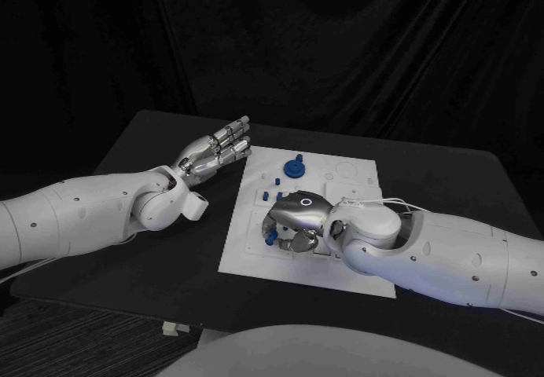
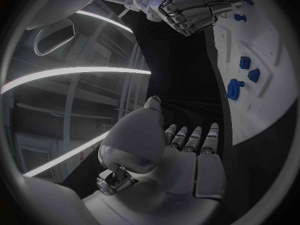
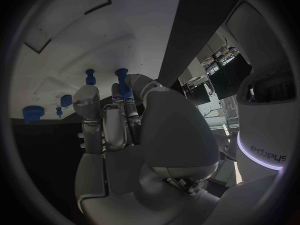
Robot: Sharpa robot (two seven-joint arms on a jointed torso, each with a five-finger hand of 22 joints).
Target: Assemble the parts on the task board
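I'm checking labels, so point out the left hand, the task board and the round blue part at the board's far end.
left hand [image 1: 218, 147], head view, back of hand.
task board [image 1: 354, 170], head view, bare far corner.
round blue part [image 1: 295, 167], head view, its top.

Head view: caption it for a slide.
Right hand works on the white task board; left hand hovers open beside it.

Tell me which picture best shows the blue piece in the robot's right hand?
The right wrist view: the blue peg stands pinched in the right hand. In the head view the hand mostly hides it; the left wrist view shows that hand's back.
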